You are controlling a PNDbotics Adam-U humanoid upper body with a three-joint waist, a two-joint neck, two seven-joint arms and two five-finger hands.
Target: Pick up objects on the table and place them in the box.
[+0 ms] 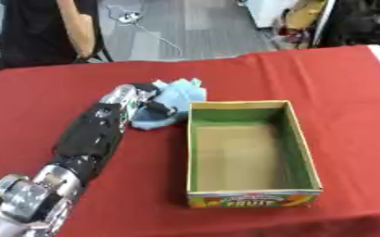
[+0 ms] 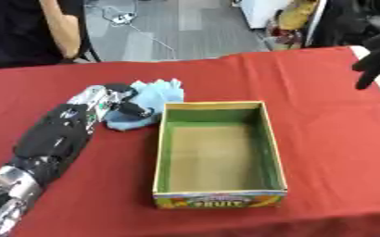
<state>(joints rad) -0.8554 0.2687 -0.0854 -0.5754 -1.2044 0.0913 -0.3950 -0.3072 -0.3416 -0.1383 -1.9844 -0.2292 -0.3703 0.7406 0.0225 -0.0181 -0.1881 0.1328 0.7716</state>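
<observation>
box [image 1: 250, 199]: open on red table [image 1: 339, 92] | blue cloth [image 1: 177, 95]: just left of box's far corner | left hand [image 1: 141, 99]: curled on cloth | right hand [image 2: 376, 58]: seen far right of box, fingers hanging relaxed

Table [image 1: 331, 83] under red cloth, reaching left edge to right edge, pale strip showing at far right corner. Cardboard box [image 1: 307, 148] sitting near centre-right, open top, green inner walls, brown floor, yellow rim, "FRUIT" print on near wall. Light blue cloth [image 1: 177, 95] crumpled on red cover just beside box's far-left corner, touching or nearly touching box wall, cannot tell which. Rest of red surface smooth, slight folds near far edge.
</observation>
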